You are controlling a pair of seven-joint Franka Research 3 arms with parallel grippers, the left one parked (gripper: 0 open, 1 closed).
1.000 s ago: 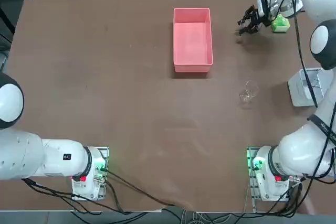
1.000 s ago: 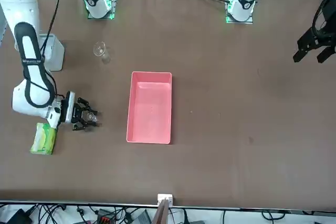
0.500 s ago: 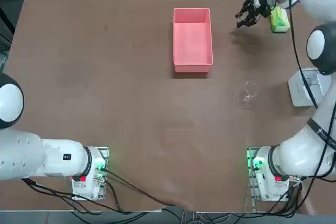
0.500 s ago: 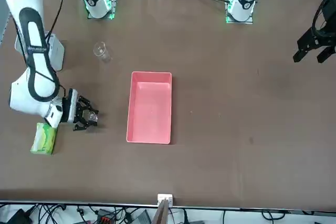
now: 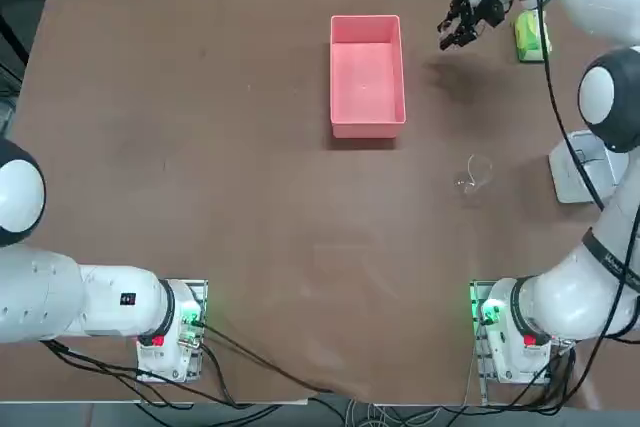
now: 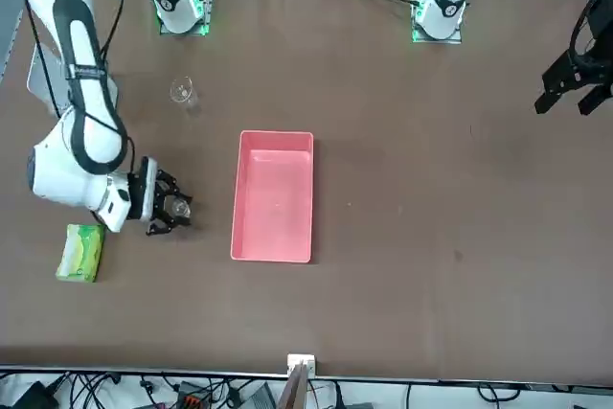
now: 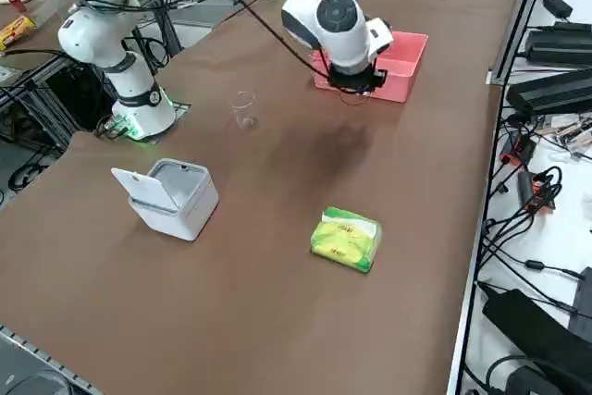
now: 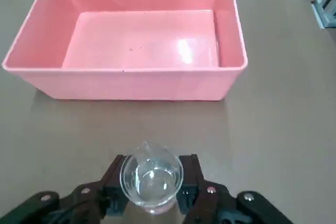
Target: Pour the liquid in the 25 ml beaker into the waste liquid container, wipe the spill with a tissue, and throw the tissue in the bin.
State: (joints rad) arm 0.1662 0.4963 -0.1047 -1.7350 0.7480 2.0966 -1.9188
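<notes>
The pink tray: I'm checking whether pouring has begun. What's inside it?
The pink tray looks empty and dry, with only a light glare. The right claw holds the small beaker beside it, liquid inside.

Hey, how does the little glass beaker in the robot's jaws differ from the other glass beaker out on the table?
The 25 ml beaker is held off the table in the right gripper, beside the pink tray; the larger beaker stands free on the table, apart from the tray. The held one looks smaller. Both are clear glass and upright.

Bare table (image 5: pixel 420 67) lies between the right gripper (image 5: pixel 459 25) and the waste liquid container (image 5: pixel 367 72); nothing stands between.
</notes>
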